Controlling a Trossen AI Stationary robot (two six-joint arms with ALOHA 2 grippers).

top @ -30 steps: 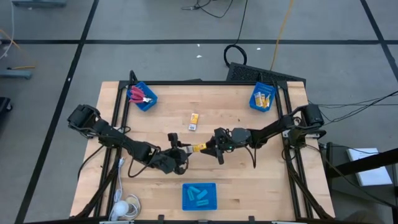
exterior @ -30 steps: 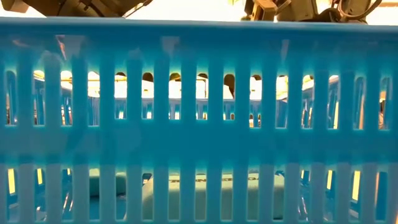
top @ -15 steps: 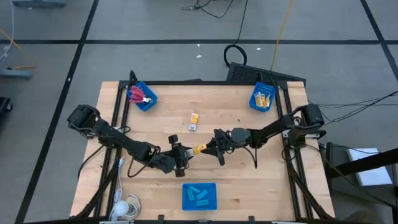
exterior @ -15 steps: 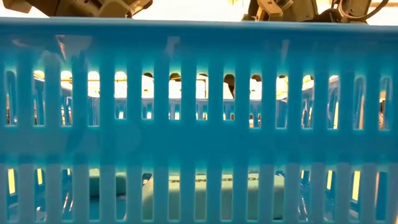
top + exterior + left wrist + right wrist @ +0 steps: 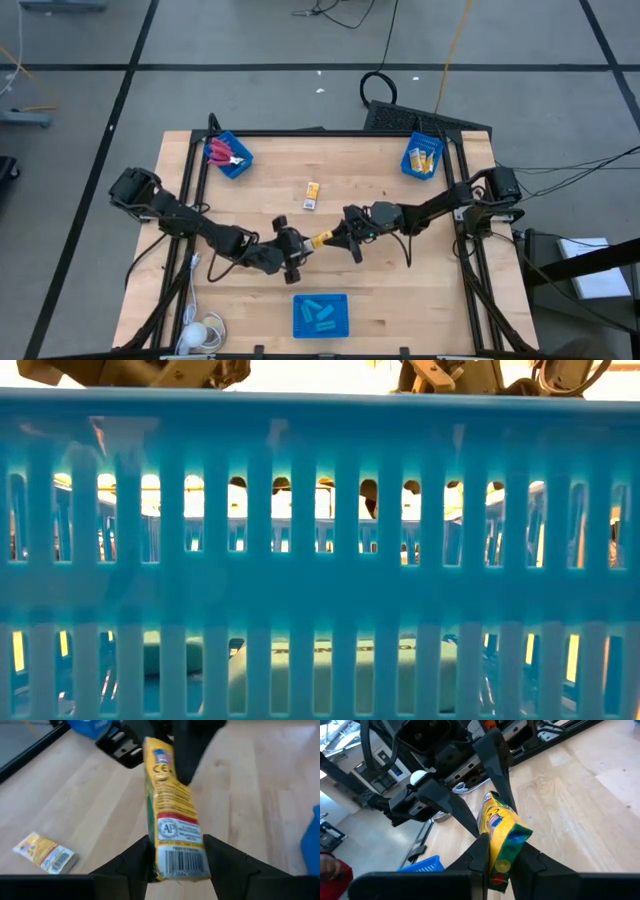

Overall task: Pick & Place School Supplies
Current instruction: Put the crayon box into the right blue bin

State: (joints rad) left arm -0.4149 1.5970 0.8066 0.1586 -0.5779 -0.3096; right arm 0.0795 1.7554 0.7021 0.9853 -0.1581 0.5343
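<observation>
Yellow pack between both grippers

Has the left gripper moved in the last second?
Yes, slightly: the left gripper has crept toward the right gripper, judged against the fixed bottom bin; both grip the yellow pack.

Left arm: dark, near-black jointed links with a bulky rounded base housing; black cables run along the links and loop off beside the base.

Right arm: same dark finish, same rounded base housing; a thin black cable hangs from its forearm.

Left gripper: two matte black fingers, broad and angular, tapering to flat tips.

Right gripper: two matte black fingers, wedge-shaped and smooth-faced, mounted on a flat black crossbar.

Markings, screws: too small to make out.
</observation>
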